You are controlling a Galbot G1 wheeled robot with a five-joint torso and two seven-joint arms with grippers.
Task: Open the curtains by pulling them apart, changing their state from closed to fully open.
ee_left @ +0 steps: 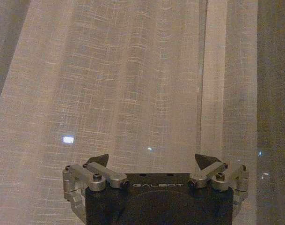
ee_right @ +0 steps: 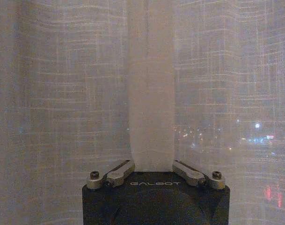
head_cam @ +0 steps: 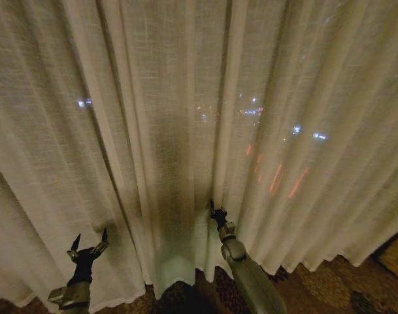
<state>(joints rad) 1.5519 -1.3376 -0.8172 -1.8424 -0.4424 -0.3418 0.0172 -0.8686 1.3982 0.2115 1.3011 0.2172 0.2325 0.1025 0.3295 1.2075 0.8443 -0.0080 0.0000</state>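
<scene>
Curtains (head_cam: pixel 185 131) are hanging closed across the whole window, their hems reaching the patterned carpet (head_cam: pixel 329 284). Left gripper (head_cam: pixel 89 243) is hovering just before the left panel with its 2 fingers (ee_left: pixel 96 161) spread wide. Right gripper (head_cam: pixel 215 210) is closing on the central fold (ee_right: pixel 150 93); its fingers are pinching the cloth.

Curtains (head_cam: pixel 199 131) cut off at top and both sides. Right gripper (ee_right: pixel 151 165) fingertips closing on a fold, pinching the cloth. Beyond the weave, just blurred lights (head_cam: pixel 251 111), nothing identifiable.
</scene>
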